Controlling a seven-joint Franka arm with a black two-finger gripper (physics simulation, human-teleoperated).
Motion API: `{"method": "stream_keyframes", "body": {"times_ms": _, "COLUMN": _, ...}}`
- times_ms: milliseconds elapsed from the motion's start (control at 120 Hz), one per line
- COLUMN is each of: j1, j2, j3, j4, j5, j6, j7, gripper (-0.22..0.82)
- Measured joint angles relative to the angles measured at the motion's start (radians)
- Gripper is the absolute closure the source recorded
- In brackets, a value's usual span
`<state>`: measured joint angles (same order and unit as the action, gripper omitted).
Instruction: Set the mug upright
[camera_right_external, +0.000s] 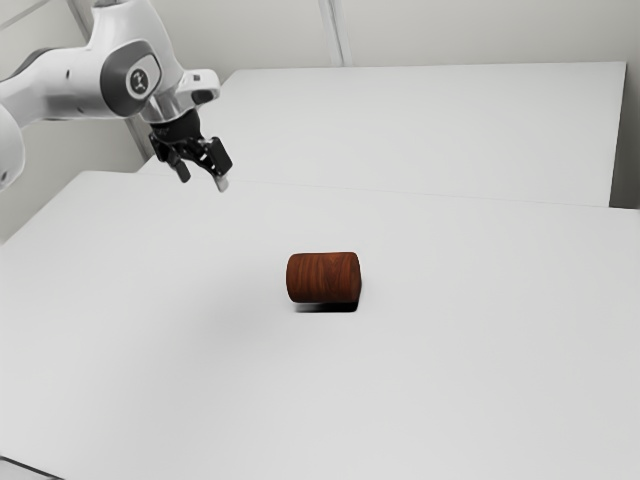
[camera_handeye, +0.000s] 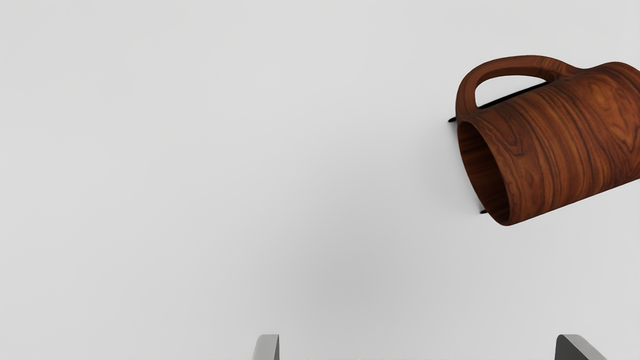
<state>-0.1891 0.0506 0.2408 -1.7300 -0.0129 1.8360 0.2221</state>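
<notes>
Overall — white table (camera_right_external: 470, 380), pale walls (camera_right_external: 470, 32)

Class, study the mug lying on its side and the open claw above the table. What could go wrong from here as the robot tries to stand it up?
The mug has a rounded side, so a nudge might roll it.
Its handle sticks out and could catch a descending finger.
The claw hovers off to one side, so lowering straight down would probably miss.

I see a wide white table (camera_right_external: 480, 380), another white surface (camera_right_external: 430, 130) beyond, and pale walls (camera_right_external: 470, 30) behind.
</notes>
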Motion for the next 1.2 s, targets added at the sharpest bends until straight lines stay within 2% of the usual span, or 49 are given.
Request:
{"method": "stream_keyframes", "body": {"times_ms": 200, "j1": -0.008, "j2": -0.017, "j3": 0.019, "j4": -0.064, "j5": -0.071, "j6": 0.017, "j7": 0.0, "gripper": 0.0}}
{"method": "stream_keyframes", "body": {"times_ms": 342, "j1": 0.002, "j2": 0.07, "j3": 0.042, "j4": -0.12, "j5": -0.308, "j6": 0.041, "j7": 0.032, "gripper": 0.0}}
{"method": "stream_keyframes", "body": {"times_ms": 617, "j1": 0.003, "j2": 0.144, "j3": 0.079, "j4": -0.243, "j5": -0.635, "j6": 0.074, "j7": 0.155, "gripper": 0.0}}
{"method": "stream_keyframes", "body": {"times_ms": 833, "j1": 0.003, "j2": 0.217, "j3": 0.105, "j4": -0.233, "j5": -0.803, "j6": 0.073, "j7": 0.284, "gripper": 0.0}}
{"method": "stream_keyframes", "body": {"times_ms": 1200, "j1": 0.012, "j2": 0.31, "j3": 0.108, "j4": -0.178, "j5": -0.969, "j6": 0.041, "j7": 0.457, "gripper": 0.0}}
